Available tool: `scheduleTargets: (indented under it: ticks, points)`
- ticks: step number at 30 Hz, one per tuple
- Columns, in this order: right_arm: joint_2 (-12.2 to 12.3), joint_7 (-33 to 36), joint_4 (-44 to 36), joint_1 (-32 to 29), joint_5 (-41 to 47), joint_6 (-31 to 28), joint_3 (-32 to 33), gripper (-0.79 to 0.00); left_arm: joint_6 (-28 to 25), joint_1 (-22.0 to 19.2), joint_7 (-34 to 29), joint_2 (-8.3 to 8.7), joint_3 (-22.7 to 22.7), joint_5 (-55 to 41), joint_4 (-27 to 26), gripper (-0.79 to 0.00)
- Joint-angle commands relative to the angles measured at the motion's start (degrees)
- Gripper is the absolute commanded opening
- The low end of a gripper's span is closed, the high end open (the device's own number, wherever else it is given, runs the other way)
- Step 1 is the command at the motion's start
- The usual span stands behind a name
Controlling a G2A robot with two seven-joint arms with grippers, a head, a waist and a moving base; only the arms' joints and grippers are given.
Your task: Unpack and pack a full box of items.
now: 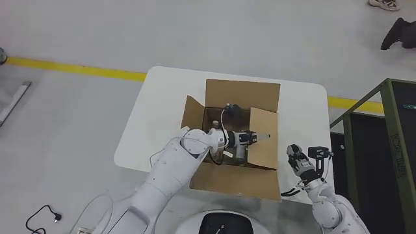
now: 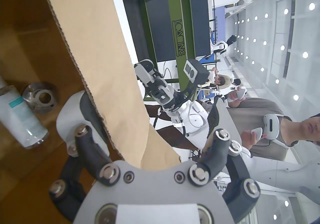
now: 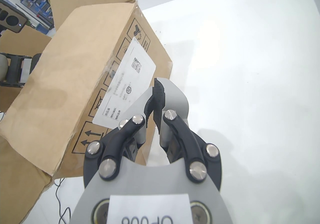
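From above, the left hand (image 1: pixel 259 137) sat in the open box (image 1: pixel 242 94) on the table (image 1: pixel 162 117). Its wrist view showed it wide open astride a flap (image 2: pixel 95 47), empty, with a bottle (image 2: pixel 21 115) and metal ring (image 2: pixel 40 96) beside it, so unpacking seemed unfinished. The right hand (image 3: pixel 156 100), closed and empty, hung beside the box.

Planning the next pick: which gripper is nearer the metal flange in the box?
Left. The left gripper is at a side flap of the box, fingers open astride it, the metal flange just inside. The right gripper is outside the box, over the table.
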Motion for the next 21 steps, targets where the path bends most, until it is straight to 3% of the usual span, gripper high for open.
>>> scheduleTargets:
  ticks: [1,15,21]
  points:
    - [-0.2,0.2,1.2,0.8,0.6,-0.9,-1.1,-0.785,0.1,0.3,-0.1,0.20,-0.3,-0.1,-1.0,0.000]
    - [-1.5,-0.3,6.3,6.7,0.3,-5.7,-8.4,-0.785,0.9,2.7,-2.7,1.07,-0.4,-2.0,-7.6,0.000]
    - [-1.5,-1.0,6.5,7.3,-0.3,-4.3,-8.6,-0.785,0.8,3.0,-3.4,0.99,0.3,-3.8,-9.2,0.000]
